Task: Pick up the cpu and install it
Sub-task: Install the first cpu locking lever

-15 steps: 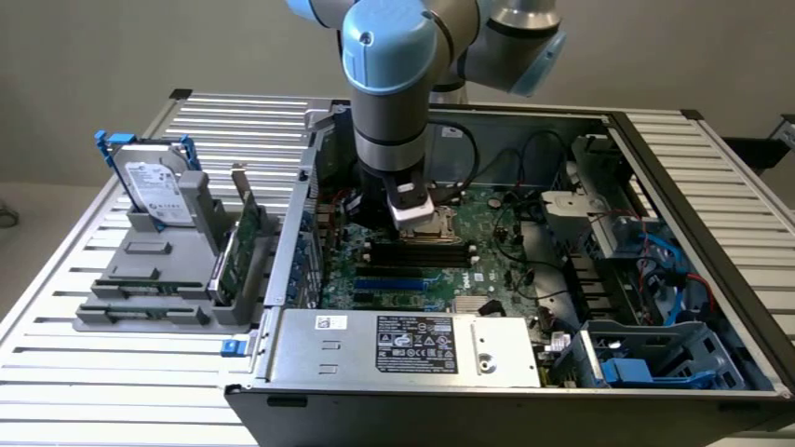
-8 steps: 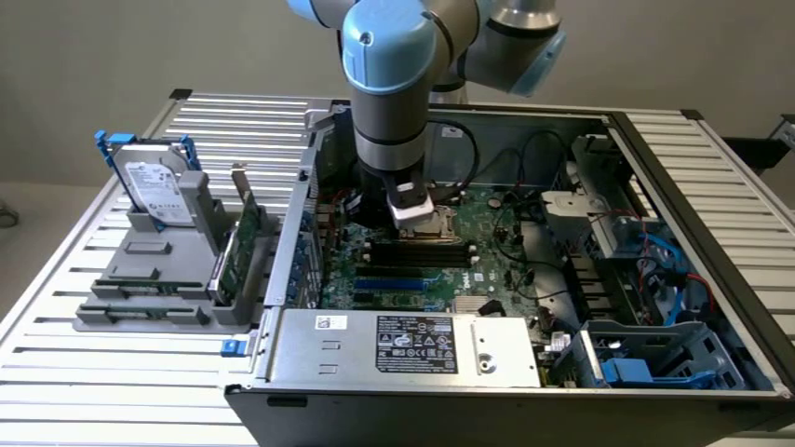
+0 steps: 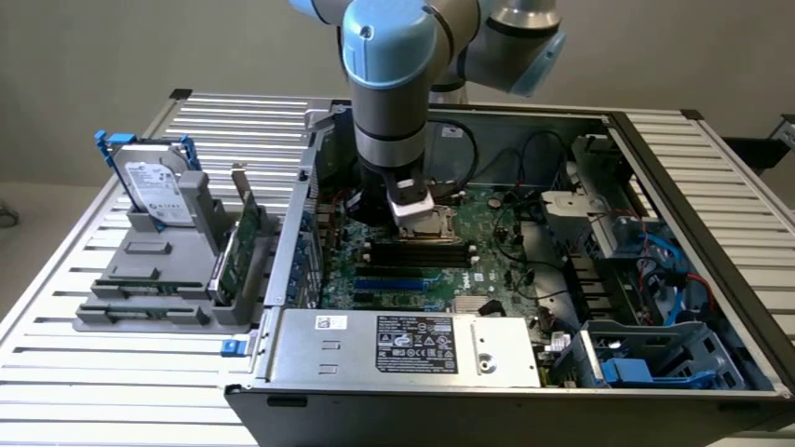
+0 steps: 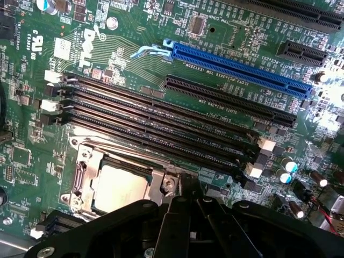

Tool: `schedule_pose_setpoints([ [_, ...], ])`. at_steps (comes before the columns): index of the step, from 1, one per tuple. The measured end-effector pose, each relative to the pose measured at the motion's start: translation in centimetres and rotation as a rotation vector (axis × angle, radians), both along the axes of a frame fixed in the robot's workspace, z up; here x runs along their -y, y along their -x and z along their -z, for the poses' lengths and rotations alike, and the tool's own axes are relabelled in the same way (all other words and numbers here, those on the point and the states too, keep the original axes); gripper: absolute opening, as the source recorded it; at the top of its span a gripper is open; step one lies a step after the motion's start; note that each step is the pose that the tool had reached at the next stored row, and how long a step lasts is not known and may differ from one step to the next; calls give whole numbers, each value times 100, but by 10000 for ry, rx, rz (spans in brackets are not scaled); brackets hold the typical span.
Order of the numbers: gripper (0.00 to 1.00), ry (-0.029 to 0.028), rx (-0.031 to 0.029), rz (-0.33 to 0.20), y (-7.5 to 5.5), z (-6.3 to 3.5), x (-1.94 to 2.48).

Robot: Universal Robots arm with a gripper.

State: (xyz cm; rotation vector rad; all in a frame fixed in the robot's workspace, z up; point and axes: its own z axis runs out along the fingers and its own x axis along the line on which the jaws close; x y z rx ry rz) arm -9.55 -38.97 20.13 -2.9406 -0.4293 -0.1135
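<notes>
We see the cpu (image 4: pixel 119 188) lying flat inside the metal-framed socket (image 4: pixel 86 177) on the green motherboard (image 4: pixel 161 64), its pale silver top facing up — it sits in the frame rather than in the pincer. In the exterior view the socket (image 3: pixel 429 223) shows just under the arm's white wrist block, near the middle of the open computer case (image 3: pixel 695 233).

The gripper (image 4: pixel 185 207) hangs directly over the socket's edge, its black body covering part of the frame in the wrist view. Its fingers are drawn together and we see nothing held between them. In the exterior view the gripper (image 3: pixel 410 212) is low over the board, with the blue and grey arm (image 3: pixel 391 84) rising straight above it.

Just beside the socket run four long black memory slots (image 4: pixel 161 126), and beyond them a black expansion slot (image 4: pixel 231 102) and a blue expansion slot (image 4: pixel 242 70).

Further out, a silver power supply (image 3: pixel 410 346) with a black label lies along the case's near edge. Outside the case, toward the exterior view's left, a grey holder (image 3: pixel 155 270) stands on the slatted metal table (image 3: pixel 112 391) — a hard drive (image 3: pixel 155 191) with blue handles is propped upright in it.
</notes>
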Motion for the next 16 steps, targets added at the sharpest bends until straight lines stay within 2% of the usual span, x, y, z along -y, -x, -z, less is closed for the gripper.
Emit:
schedule_pose_setpoints([
  [6,11,-1,-67,1,0,-180,-12],
  [10,11,0,-79,-41,-2,-317,-38],
  [16,11,3,-77,-1010,-2,-345,-40],
])
